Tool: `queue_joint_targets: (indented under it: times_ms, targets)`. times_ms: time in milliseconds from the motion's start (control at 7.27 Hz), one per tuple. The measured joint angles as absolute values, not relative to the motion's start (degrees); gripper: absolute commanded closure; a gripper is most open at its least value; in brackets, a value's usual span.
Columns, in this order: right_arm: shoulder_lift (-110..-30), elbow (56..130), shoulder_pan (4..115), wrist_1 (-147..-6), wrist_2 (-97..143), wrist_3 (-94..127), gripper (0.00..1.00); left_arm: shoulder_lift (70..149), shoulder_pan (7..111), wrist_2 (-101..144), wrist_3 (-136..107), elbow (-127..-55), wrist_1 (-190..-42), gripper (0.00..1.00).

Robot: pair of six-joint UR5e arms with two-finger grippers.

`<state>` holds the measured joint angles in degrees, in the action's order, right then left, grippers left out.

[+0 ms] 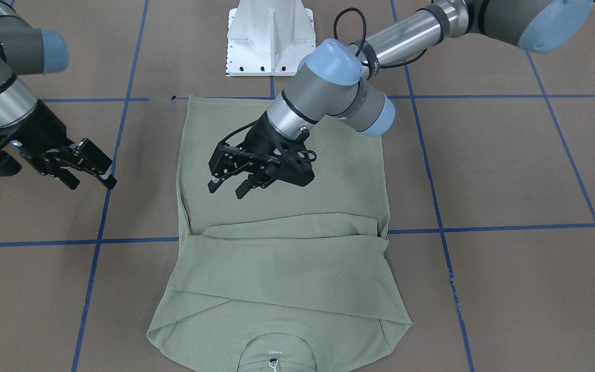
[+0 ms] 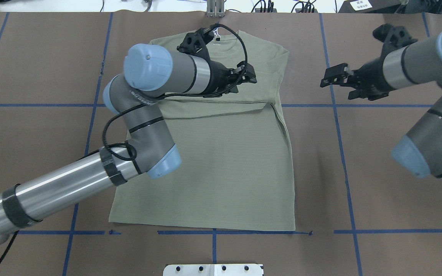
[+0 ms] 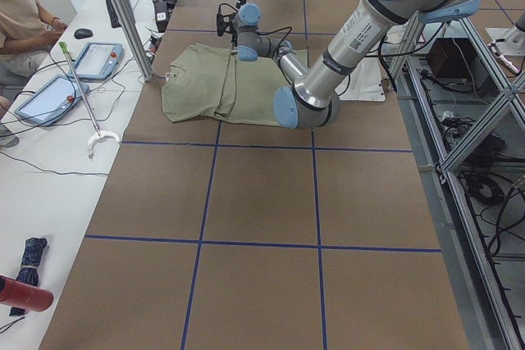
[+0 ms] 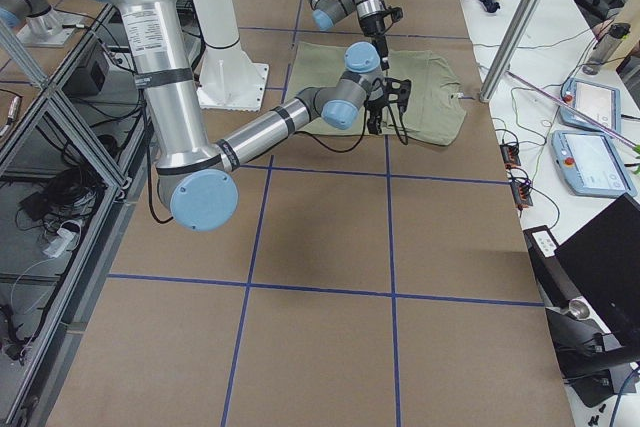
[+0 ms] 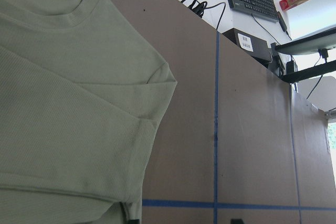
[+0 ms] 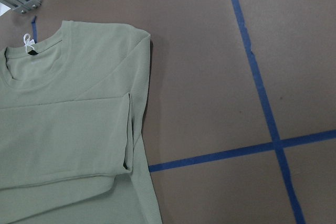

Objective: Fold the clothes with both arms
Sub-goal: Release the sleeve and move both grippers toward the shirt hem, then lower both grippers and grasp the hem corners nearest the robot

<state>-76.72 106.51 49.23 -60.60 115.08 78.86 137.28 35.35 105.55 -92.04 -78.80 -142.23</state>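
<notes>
The pale sage-green shirt [image 1: 287, 258] lies flat on the brown table, both sleeves folded across its chest and its neckline with the white tag [image 1: 273, 361] at the side away from the robot. It also shows in the overhead view [image 2: 225, 161] and in both wrist views [image 5: 63, 103] [image 6: 63, 119]. My left gripper [image 1: 228, 188] hovers over the shirt's middle, just on the hem side of the folded sleeves, open and empty; overhead it shows near the chest [image 2: 246, 76]. My right gripper [image 1: 91, 181] is open and empty, off the shirt beside its edge [image 2: 332, 78].
The white pedestal base [image 1: 269, 36] stands at the robot's side of the table. Blue tape lines [image 2: 343, 153] cross the brown table cover. An operators' table with tablets [image 3: 90, 59] and a metal post [image 3: 123, 14] lie beyond the shirt's neck end.
</notes>
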Motion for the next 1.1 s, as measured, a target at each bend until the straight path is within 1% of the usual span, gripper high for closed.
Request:
queue_joint_targets:
  times_ms: [275, 412, 550, 825, 962, 1100]
  targets:
    - [-77.0, 111.1, 35.6, -63.8, 100.6, 89.0, 0.02, 126.9, 35.7, 108.4, -90.5, -91.8, -137.6, 0.35]
    - [-77.2, 113.7, 29.2, -67.6, 94.3, 93.5, 0.04, 123.0, 36.0, 109.2, -88.1, -96.2, -134.9, 0.35]
    - [-77.7, 116.1, 23.0, -71.0, 88.5, 98.8, 0.04, 118.5, 36.2, 110.1, -83.9, -100.2, -132.5, 0.3]
    - [-81.8, 120.7, 11.0, -74.0, 77.6, 109.5, 0.04, 111.3, 36.7, 112.5, -77.5, -104.8, -130.6, 0.28]
    - [-83.3, 121.7, 5.5, -75.6, 72.0, 114.2, 0.05, 109.6, 36.8, 113.1, -76.8, -105.4, -130.3, 0.23]
    - [-84.0, 122.1, 1.7, -77.2, 68.8, 117.9, 0.09, 108.6, 36.9, 113.4, -76.8, -105.6, -130.3, 0.1]
